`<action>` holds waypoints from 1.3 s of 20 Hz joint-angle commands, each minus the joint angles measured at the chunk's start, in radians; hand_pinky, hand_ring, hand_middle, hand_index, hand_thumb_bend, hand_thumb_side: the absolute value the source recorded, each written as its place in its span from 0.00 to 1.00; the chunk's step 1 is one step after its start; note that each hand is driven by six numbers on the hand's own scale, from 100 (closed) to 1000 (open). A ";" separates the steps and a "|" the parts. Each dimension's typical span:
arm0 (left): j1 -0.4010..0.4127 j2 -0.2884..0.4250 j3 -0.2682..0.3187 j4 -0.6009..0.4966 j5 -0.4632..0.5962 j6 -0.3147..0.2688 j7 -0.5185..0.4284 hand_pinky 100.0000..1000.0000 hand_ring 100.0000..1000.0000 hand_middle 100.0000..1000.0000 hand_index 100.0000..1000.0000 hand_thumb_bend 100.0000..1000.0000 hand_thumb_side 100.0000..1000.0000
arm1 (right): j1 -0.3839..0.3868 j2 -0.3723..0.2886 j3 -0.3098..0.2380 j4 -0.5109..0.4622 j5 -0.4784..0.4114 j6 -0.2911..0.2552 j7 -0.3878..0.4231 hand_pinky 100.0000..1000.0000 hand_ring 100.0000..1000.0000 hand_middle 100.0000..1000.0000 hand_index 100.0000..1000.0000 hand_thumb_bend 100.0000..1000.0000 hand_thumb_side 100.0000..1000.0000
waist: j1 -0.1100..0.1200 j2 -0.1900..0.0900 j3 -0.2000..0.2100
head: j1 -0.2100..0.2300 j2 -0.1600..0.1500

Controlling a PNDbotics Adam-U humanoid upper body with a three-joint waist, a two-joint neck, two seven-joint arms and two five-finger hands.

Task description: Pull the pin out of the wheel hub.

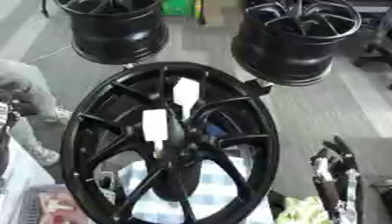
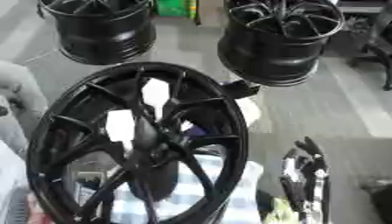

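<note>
Black right hand (image 2: 306, 168) rests at lower right beside the wheel rim (image 1: 170, 144), fingers up and relaxed.

Two black wheels stand on the grey floor (image 1: 321, 109) ahead of me: one at far left (image 1: 115, 30), one at far right (image 1: 295, 39). A green object (image 1: 177, 7) sits between them at the far edge. A blue-and-white checked cloth (image 1: 211, 192) lies near me.

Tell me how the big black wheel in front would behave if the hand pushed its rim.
The wheel looks rigid, so it likely won't flex. It stands on edge, so it may roll or tip. The right hand rests beside it.
</note>
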 commanded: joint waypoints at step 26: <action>-0.288 0.874 -0.283 -0.269 -0.371 -0.445 -0.436 0.83 0.79 0.78 0.89 0.12 0.11 | -0.005 -0.028 0.024 -0.003 -0.002 0.000 0.020 0.46 0.49 0.70 0.88 0.00 0.49 | 0.020 -0.014 -0.054 | 0.031 -0.004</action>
